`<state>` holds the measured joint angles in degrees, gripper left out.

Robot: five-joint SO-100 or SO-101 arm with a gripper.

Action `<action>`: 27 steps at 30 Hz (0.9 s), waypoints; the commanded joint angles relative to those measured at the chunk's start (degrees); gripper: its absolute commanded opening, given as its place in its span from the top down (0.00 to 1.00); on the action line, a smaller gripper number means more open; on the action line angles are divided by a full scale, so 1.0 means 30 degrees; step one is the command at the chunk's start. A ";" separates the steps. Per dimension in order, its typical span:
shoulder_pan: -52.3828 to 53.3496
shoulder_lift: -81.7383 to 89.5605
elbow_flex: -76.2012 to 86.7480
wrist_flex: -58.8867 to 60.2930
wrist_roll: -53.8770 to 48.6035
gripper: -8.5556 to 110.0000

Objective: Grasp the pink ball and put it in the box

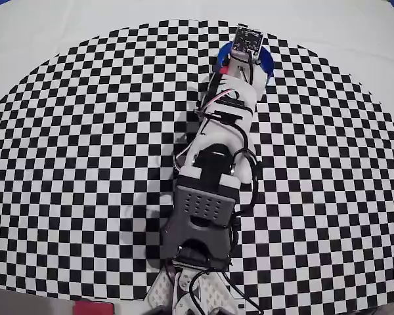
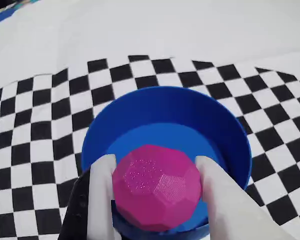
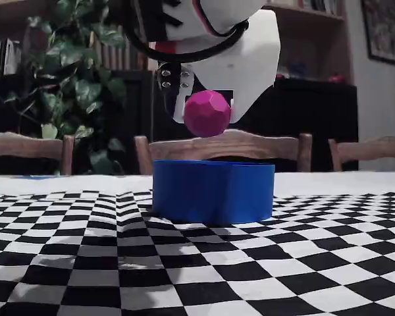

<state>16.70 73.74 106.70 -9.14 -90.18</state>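
Worktop (image 1: 65, 164) carries a black-and-white checker cloth (image 3: 66, 263) that runs out to plain white at the far edge in the overhead view; lots of bare checker left and right of the arm (image 1: 213, 170), nothing else standing on it. Arm stretches from the near edge up the middle of the overhead view and hides most of the box (image 1: 268, 64), only slivers of blue rim show on either side of the wrist. Box (image 2: 165, 107) sits near the far border of the checker pattern, white cloth just beyond it in the wrist view. Fixed view: box (image 3: 214, 191) stands flat on the cloth, walls upright, open cloth on both sides; chair backs (image 3: 26, 148) and a plant (image 3: 72, 79) well behind the worktop. Hand (image 2: 157, 175) is closed on the pink ball (image 2: 157, 185), one white finger (image 2: 102, 200) pressing each side. Ball (image 3: 207, 113) hangs above the box opening, clear gap between it and the rim in the fixed view; wrist view puts it over the near part of the box interior, not touching floor or wall.
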 commanded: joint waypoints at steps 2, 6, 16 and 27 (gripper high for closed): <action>0.0088 -0.0176 -0.1201 0.0000 -0.0088 0.93; 0.0117 -0.0645 -0.1729 0.0000 -0.0088 0.93; 0.0146 -0.1758 -0.2988 0.0029 -0.0088 0.93; 0.0234 -0.2871 -0.4307 0.0234 -0.0088 0.93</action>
<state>16.61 64.69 96.68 -8.61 -90.18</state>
